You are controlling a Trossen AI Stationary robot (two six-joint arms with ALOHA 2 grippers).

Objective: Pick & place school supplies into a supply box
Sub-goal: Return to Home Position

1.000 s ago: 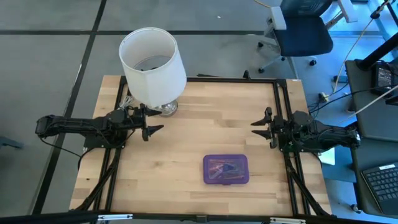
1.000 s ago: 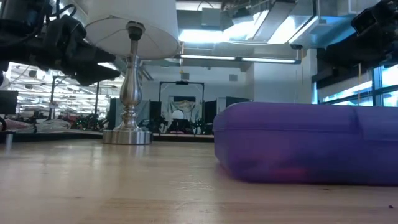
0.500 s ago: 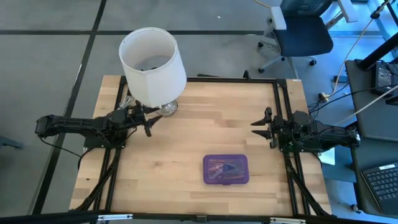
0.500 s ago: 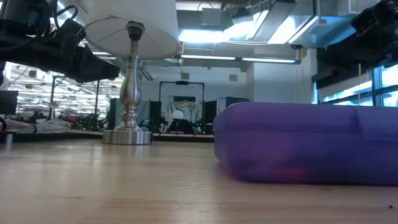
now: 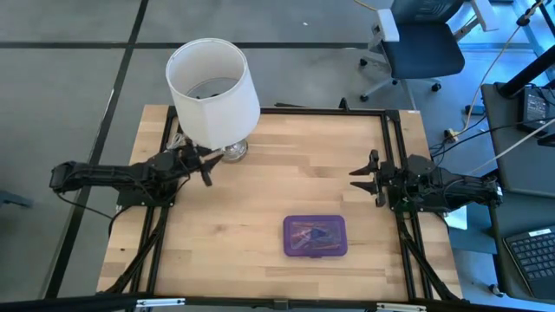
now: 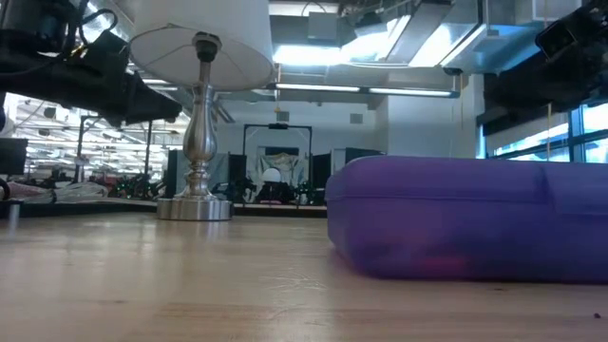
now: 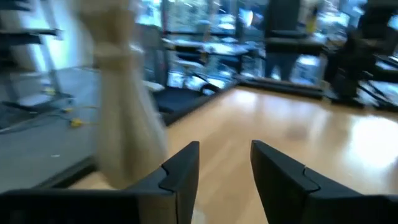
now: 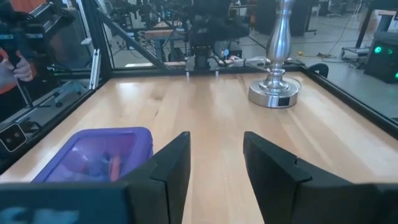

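The supply box (image 5: pixel 315 236), a shut translucent purple case, lies flat on the wooden table near its front edge. It also fills the right of the low view (image 6: pixel 475 218). Dim shapes of school supplies (image 8: pixel 109 165) show through its wall. My left gripper (image 5: pixel 208 166) hovers level at the table's left, beside the lamp's base (image 5: pixel 234 151). Its fingers stand apart with nothing between them (image 7: pixel 225 162). My right gripper (image 5: pixel 362 179) hovers open at the table's right edge, pointing across the table, with nothing between its fingers (image 8: pixel 216 155).
A lamp with a white shade (image 5: pixel 212 91) and a silver stem (image 6: pixel 195 123) stands at the far left of the table. Black rails (image 5: pixel 395 147) run along the table's sides. Bare wood lies between the two grippers. A person's hand (image 8: pixel 12 62) shows beyond the table.
My left gripper's fingers have drawn closer together, from wide apart to a narrow gap. It has also swung in place toward the lamp's base. The box and my right gripper have kept still.
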